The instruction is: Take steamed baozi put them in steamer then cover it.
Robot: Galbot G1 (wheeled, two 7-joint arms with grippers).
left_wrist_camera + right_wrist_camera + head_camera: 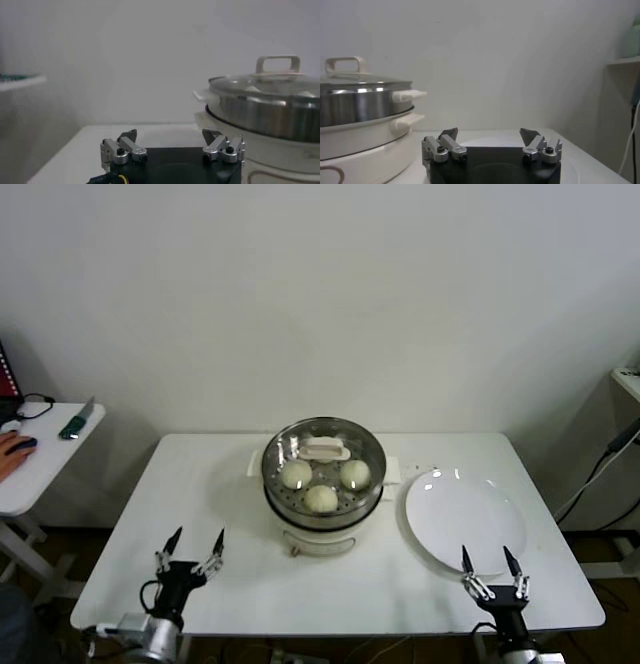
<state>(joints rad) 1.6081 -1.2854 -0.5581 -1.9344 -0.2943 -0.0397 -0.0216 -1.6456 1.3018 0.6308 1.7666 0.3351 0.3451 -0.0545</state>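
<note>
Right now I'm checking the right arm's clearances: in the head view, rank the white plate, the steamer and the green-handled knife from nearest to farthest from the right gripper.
From the open right gripper at the table's near right edge:
1. White plate, right there, just beyond its fingertips.
2. Steamer, table centre, lid on.
3. Green-handled knife, on the side table at far left.

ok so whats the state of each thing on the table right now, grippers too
steamer: on its white base, covered
cover: seated on the steamer, handle up
steamed baozi: three show through the glass, inside the steamer
white plate: empty, flat beside the steamer
left gripper: open, holding nothing, near the table's front edge
right gripper: open, holding nothing, by the plate's front rim
</note>
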